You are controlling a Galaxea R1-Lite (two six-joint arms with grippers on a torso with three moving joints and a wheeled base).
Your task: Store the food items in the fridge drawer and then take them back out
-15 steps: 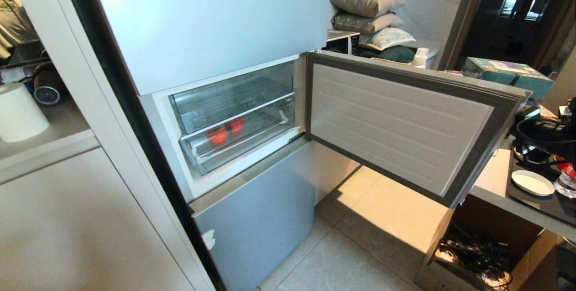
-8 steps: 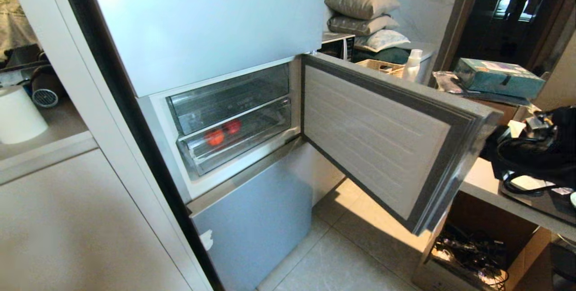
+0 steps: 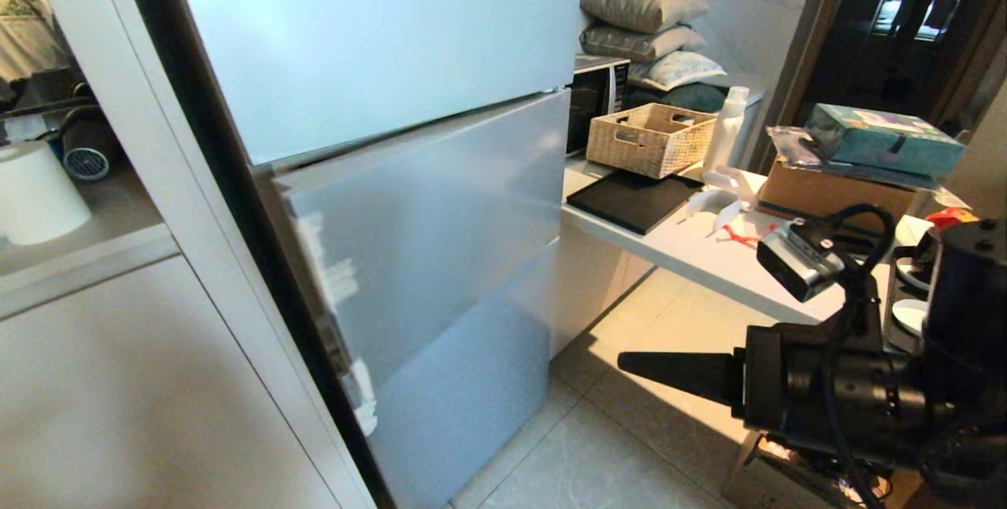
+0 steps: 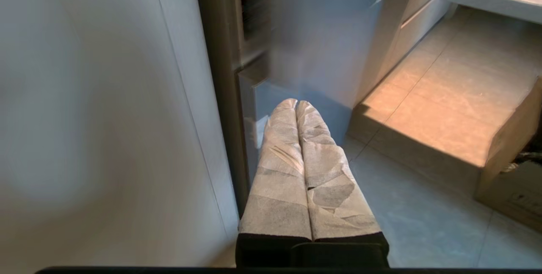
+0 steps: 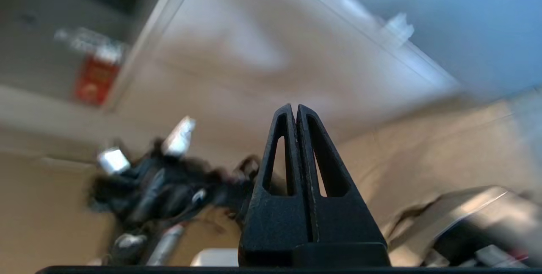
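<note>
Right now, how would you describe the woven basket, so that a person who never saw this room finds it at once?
Start at the tall silver-blue fridge, then look to the white counter just beyond its right side. Toward the back of that counter stands the woven basket, beside a dark microwave and a white bottle. It is the only tan wicker thing there, rectangular and open on top.

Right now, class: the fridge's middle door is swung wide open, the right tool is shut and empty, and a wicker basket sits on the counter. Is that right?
Not quite. The head view shows the middle door shut or nearly shut against the fridge. The right tool is shut and empty, and the wicker basket sits on the counter.
</note>
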